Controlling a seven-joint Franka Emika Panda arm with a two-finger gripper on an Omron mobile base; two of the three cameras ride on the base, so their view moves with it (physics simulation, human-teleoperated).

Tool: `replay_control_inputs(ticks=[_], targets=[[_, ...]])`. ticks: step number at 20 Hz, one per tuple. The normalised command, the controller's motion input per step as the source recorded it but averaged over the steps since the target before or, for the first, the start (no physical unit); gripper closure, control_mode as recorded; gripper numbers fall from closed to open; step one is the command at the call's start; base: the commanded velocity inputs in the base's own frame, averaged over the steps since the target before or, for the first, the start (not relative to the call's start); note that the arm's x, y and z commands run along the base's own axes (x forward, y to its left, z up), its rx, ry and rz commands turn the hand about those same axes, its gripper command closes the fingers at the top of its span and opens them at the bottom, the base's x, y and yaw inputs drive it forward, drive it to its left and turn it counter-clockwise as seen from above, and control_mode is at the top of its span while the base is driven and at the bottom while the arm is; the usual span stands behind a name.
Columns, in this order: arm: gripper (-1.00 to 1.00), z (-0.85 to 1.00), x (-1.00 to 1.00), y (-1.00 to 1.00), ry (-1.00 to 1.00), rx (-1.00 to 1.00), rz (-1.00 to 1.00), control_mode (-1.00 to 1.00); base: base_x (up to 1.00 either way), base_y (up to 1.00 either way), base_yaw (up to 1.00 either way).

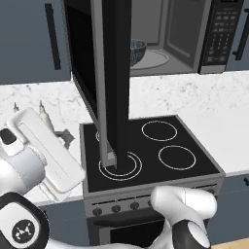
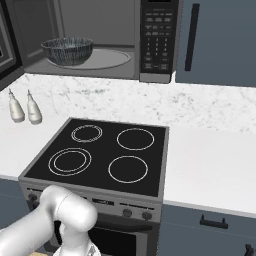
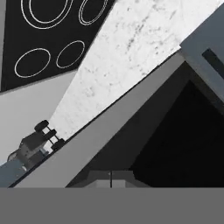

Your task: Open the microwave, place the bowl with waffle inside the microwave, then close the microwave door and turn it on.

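Note:
The microwave [image 2: 107,20] stands open above the counter, its black button panel [image 2: 156,37] at the right. Its microwave door [image 1: 114,73] is swung wide out over the stove, edge-on to the left base view. Inside, the dark patterned bowl [image 2: 67,50] sits on the round turntable; the bowl [image 1: 137,50] also peeks out past the door's edge. The waffle is hidden below the bowl's rim. My gripper [image 3: 110,178] is shut with nothing in it, its tips right at the door's grey frame [image 3: 100,135] beside the dark glass.
A black four-ring stove [image 2: 105,152] lies below the microwave, with knobs along its front. Two white shakers [image 2: 25,107] stand on the marble counter [image 2: 210,150] left of it. My white arm [image 1: 46,151] reaches up at the left of the door.

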Motion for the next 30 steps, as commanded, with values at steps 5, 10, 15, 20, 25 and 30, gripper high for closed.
replay_control_inputs(ticks=[5, 10, 15, 20, 25, 30], targets=[[1.00, 0.04, 0.99, -1.00, 0.00, 0.00, -0.23, -1.00, 0.00, 0.00, 0.00], [1.00, 0.06, 0.90, -1.00, 0.00, 0.00, -0.15, -1.00, 0.00, 0.00, 0.00], [1.00, 0.01, 1.00, -1.00, 0.00, 0.03, -0.07, -1.00, 0.00, 0.00, 0.00], [1.00, 0.04, 1.00, -0.99, 0.00, 0.14, 0.01, -1.00, 0.00, 0.00, 0.00], [1.00, 0.31, 1.00, -0.58, -0.12, 0.36, 0.22, -1.00, 0.00, 0.00, 0.00], [1.00, 0.25, 0.82, -0.43, -0.33, 0.39, 0.56, -1.00, 0.00, 0.00, 0.00]])
